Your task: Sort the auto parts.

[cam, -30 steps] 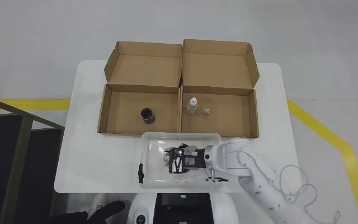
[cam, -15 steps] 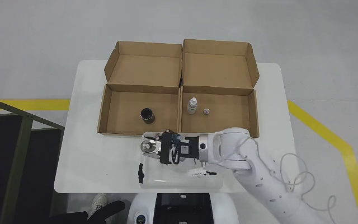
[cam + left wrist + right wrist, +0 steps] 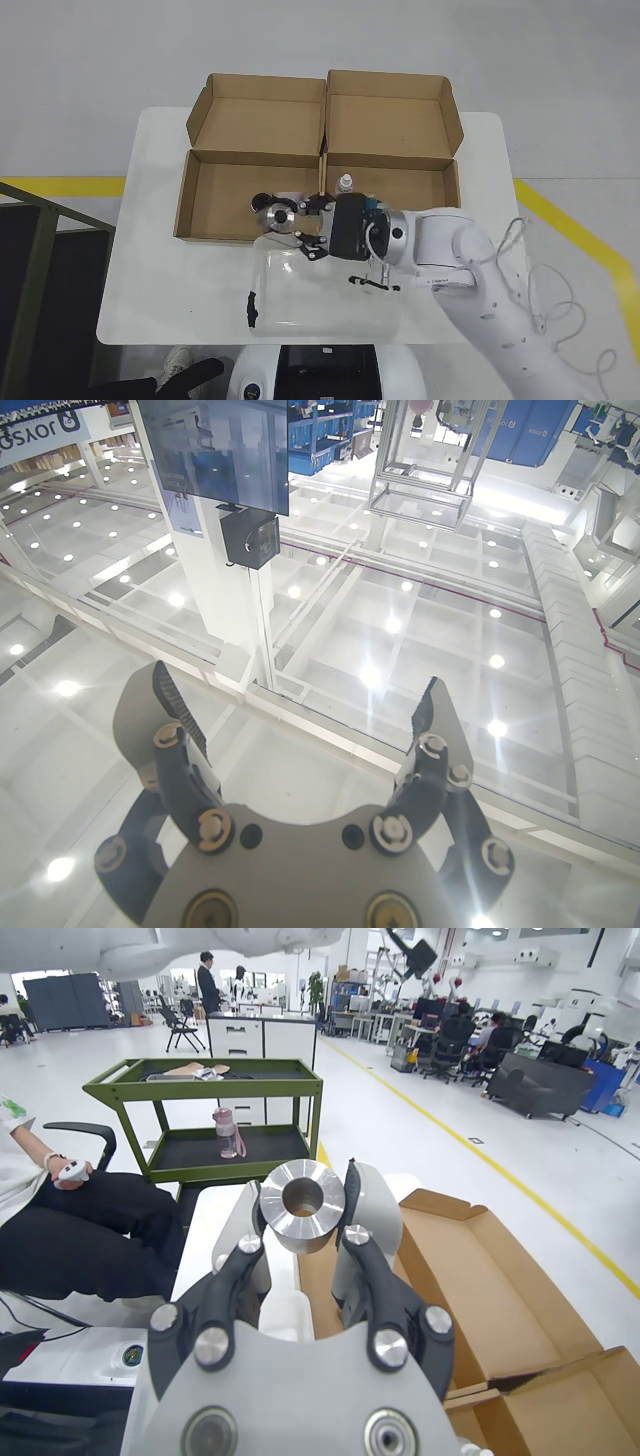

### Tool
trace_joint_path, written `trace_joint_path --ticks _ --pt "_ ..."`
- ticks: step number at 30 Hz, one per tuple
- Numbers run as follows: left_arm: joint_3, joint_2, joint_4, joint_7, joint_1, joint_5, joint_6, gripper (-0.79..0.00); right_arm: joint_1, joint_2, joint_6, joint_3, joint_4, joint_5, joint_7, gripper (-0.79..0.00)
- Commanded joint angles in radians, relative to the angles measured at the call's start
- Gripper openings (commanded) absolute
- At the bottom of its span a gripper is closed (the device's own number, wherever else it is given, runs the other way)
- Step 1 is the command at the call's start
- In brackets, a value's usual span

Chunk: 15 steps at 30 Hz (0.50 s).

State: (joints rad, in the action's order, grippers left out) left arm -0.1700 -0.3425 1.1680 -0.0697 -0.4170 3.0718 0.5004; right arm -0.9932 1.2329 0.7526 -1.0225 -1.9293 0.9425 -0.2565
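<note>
Open brown cardboard box [image 3: 215, 205], at left, holds a dark short metal cylinder [image 3: 261, 202]. Just beside it, above the box floor, a silver steel ring [image 3: 275, 214] is clamped by its curved wall between the fingers of the right gripper [image 3: 303, 1208]. Released here, the ring may strike the cylinder or roll. Left gripper [image 3: 296, 695]: fingers spread, empty.

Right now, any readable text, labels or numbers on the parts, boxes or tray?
Metal ring in the right gripper: no marking visible.
Left box, right box: plain cardboard, no print.
Small bottle: too small to tell.
Clear tray: none.
No text to quote.
</note>
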Motion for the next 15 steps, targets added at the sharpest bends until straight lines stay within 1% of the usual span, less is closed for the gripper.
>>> trace_joint_path --ticks 1,7,15 --pt "0.0 0.0 0.0 0.0 0.0 0.0 0.0 0.0 -0.006 -0.002 0.007 -0.017 -0.009 -0.009 0.013 -0.785" --pt "0.0 0.0 0.0 0.0 0.0 0.0 0.0 0.0 -0.014 -0.006 0.03 -0.04 -0.024 -0.028 0.043 -0.785" --pt "0.0 0.0 0.0 0.0 0.0 0.0 0.0 0.0 -0.017 -0.007 0.032 -0.042 -0.022 -0.03 0.074 -0.785"
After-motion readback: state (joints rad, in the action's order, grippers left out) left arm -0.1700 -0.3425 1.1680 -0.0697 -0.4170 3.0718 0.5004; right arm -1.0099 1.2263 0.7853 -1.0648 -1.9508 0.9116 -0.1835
